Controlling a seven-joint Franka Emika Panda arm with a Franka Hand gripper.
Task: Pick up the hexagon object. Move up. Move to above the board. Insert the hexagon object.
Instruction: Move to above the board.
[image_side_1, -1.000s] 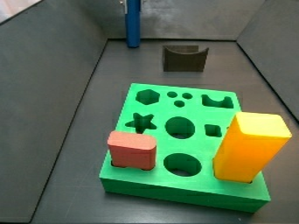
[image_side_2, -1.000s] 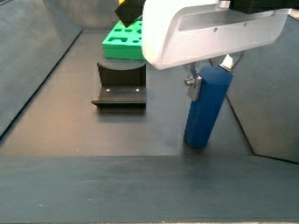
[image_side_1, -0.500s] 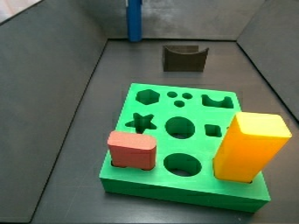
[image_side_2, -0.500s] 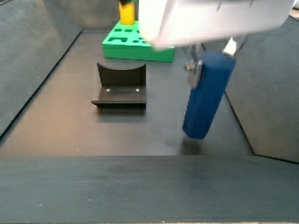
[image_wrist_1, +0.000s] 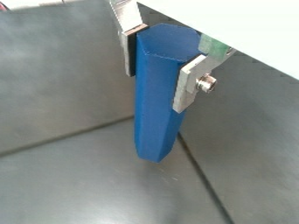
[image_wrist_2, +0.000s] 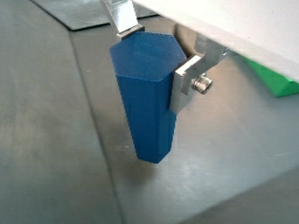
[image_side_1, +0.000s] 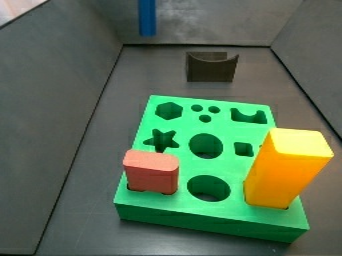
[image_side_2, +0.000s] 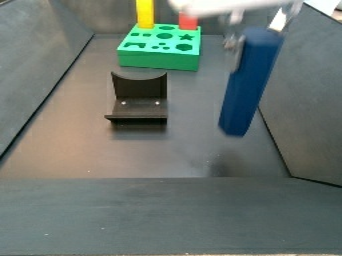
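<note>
The hexagon object (image_wrist_1: 158, 96) is a tall blue six-sided peg, and my gripper (image_wrist_1: 162, 66) is shut on its upper end, one silver finger on each side. Both wrist views show it hanging upright (image_wrist_2: 146, 96) in the gripper (image_wrist_2: 156, 57). In a side view the peg (image_side_2: 249, 80) hangs clear of the dark floor near the right wall, below the blurred gripper (image_side_2: 254, 32). Another side view shows only its lower part (image_side_1: 147, 15) at the far end. The green board (image_side_1: 225, 128) with cut-out holes lies apart from it, its hexagon hole open (image_side_2: 160, 62).
A tall yellow block (image_side_1: 287, 165) and a short red block (image_side_1: 151, 172) stand in the board. The dark fixture (image_side_2: 136, 95) sits on the floor between board and peg (image_side_1: 210, 65). Grey walls slope up on both sides.
The gripper has risen with the blue peg in it. The peg's base has left the floor and now hangs above it. The board and blocks have not moved.
</note>
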